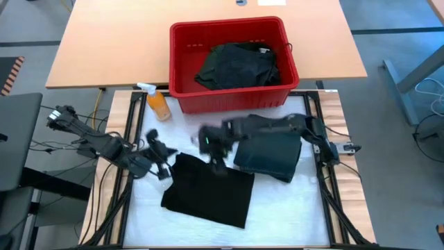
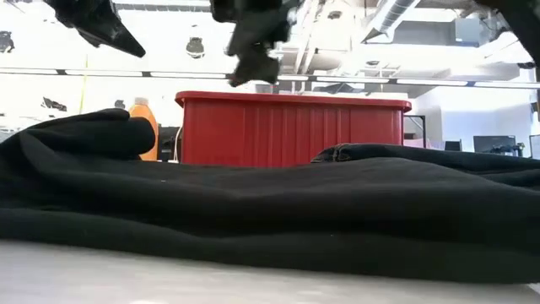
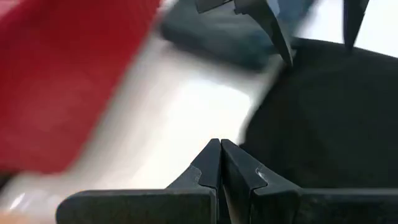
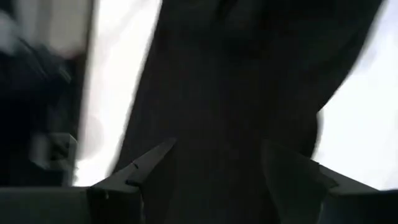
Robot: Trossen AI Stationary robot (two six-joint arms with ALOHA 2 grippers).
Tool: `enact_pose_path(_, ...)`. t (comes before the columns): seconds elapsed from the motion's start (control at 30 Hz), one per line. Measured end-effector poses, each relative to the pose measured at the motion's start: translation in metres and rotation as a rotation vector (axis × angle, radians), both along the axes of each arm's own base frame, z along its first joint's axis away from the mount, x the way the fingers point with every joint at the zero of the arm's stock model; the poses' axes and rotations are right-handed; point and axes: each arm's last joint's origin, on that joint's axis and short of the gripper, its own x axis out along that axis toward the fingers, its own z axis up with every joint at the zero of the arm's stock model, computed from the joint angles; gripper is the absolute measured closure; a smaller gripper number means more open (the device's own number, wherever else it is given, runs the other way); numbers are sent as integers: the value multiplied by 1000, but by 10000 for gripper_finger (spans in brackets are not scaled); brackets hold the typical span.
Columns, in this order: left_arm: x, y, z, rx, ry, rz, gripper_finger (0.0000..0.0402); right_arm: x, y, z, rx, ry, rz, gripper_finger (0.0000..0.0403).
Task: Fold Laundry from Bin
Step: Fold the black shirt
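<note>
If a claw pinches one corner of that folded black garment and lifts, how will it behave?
The black garment will probably go floppy and unfold, since only loose layers hold its shape. It looks light for its spread. It would likely drag and bunch rather than slide across the white mat.

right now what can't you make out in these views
- Bin contents: high view shows dark laundry; how many garments is unclear.
- Low view: black garment hides the table and the bin's base.
- Right wrist view: right gripper open over blurred black cloth; no detail.
- Spray bottle label: too small.

Black garment and folded green garment lie before the red bin.
</note>
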Motion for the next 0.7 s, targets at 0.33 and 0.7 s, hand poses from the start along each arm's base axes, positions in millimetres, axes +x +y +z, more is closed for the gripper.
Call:
enact_pose_path(0.33,71,-12,-20,-55,-164,-240,402,-75,92,-71,24,-259,-35,148)
enact_pose_path(0.7,129,-19,-62,-225,300,-264,402,-121,113,-135,-77,-381,-141,148)
